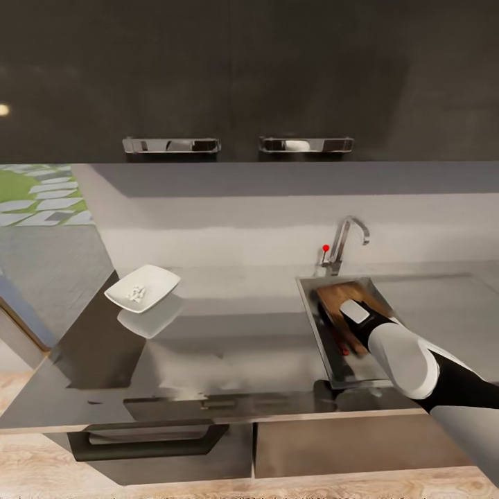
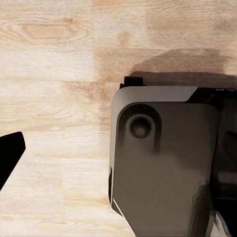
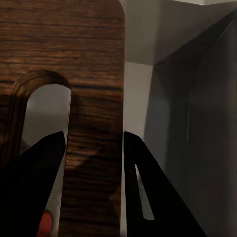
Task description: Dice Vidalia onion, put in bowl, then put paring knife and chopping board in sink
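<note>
The white bowl (image 1: 158, 280) stands on the dark countertop (image 1: 229, 346) at the left, with small pale bits of diced onion (image 1: 136, 294) in it. At the right, the brown chopping board (image 1: 346, 294) lies tilted inside the grey sink (image 1: 313, 326). My right gripper (image 1: 331, 305) reaches down into the basin. In the right wrist view, the right gripper (image 3: 94, 143) is shut on the chopping board (image 3: 74, 49), clamping the wooden strip beside its slot hole. The paring knife's red handle (image 1: 341, 345) lies in the sink beside the board and peeks out as a red patch (image 3: 45, 223). One left fingertip (image 2: 10, 158) hangs over the floor.
A chrome tap (image 1: 344, 239) with a red knob (image 1: 326, 247) rises behind the sink. Glossy black upper cabinets with chrome handles (image 1: 171, 145) hang above. Below the left gripper is the pale wood floor (image 2: 54, 74) and the robot's dark base (image 2: 163, 163).
</note>
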Available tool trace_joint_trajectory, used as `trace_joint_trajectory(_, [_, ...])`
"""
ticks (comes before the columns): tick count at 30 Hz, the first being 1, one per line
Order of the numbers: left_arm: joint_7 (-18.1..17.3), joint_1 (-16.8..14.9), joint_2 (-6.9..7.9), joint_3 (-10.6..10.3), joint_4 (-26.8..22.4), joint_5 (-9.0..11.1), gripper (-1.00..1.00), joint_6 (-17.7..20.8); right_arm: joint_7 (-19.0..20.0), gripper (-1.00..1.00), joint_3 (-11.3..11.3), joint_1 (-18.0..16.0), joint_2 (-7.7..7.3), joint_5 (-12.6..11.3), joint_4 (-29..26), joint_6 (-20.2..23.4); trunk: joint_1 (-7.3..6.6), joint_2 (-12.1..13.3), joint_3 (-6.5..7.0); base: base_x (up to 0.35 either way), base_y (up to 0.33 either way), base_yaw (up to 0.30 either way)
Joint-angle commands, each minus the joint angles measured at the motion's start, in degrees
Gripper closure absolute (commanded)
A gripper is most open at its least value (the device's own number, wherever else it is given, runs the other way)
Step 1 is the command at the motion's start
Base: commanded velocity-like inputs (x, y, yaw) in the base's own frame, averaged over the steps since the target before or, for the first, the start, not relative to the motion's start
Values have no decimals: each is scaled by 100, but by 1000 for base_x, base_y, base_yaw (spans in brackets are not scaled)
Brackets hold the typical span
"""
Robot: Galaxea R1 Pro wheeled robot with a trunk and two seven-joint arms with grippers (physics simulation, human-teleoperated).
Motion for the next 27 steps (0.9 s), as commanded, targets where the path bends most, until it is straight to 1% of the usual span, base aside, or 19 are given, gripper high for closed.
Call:
trace_joint_trajectory(1, [2, -6, -4, -32, 17, 12, -100, -29, -2, 100, 46, -4, -1, -54, 13, -54, 2, -11, -19, 0, 0, 0])
trace_joint_trajectory(18, [-29, -1, -26, -33, 17, 12, -100, -29, 8, 100, 46, 1, -26, -56, 39, -54, 2, -11, -173, 2, 0, 0])
trace_joint_trajectory(23, [-33, -1, -30, -32, 17, 12, -100, -22, 8, 100, 45, 8, -28, -56, 43, -54, 2, -11, -211, 139, 59, 0])
trace_joint_trajectory(27, [-33, -1, -31, -32, 17, 12, -100, -21, 13, 100, 41, 12, -35, -56, 43, -54, 2, -11, -216, 43, 15, 0])
